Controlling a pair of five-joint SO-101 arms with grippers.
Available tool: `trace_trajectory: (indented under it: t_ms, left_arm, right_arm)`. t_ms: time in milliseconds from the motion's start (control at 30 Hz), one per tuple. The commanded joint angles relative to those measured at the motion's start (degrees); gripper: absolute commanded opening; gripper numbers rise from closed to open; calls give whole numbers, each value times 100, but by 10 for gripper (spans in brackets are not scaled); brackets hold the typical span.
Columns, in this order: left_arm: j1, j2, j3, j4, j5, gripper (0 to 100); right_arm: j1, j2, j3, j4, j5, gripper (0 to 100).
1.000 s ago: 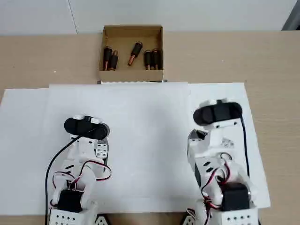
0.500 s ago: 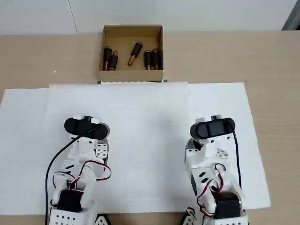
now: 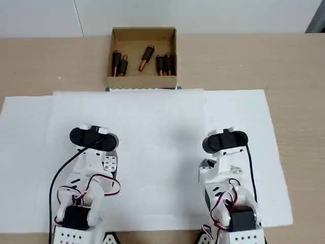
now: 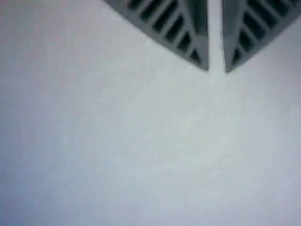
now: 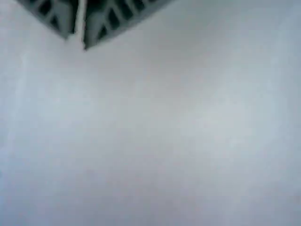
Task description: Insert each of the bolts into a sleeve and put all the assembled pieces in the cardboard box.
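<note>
At the left gripper [image 4: 217,69]: only a thin slit between the ribbed fingers [image 4: 178,28], nothing held, close over the white paper [image 4: 141,150]. At the right gripper [image 5: 78,41]: likewise a hairline gap, nothing held, close above the same paper.

From the wrist views: fingertips and the sheet beneath them. From the high view: the left arm [image 3: 94,140] and the right arm [image 3: 225,141], folded back toward the sheet's near edge, well apart from each other.

Farther out, right at the paper's far edge, on the wooden table [image 3: 294,66]: the cardboard box [image 3: 143,81], well apart from both grippers. Inside it, five assembled pieces [image 3: 147,56]: two at one side, one tilted in the middle, two side by side at the other.
</note>
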Motion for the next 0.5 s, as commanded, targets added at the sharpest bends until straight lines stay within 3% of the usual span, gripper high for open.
trace_trajectory:
  t_ms: [0, 467]
  left_arm:
    - [35, -70, -22, 26, -26, 7]
    - [35, -70, -22, 26, -26, 7]
  right_arm:
    - [75, -92, 149, -119, -35, 3]
    - [75, -92, 185, -119, -35, 3]
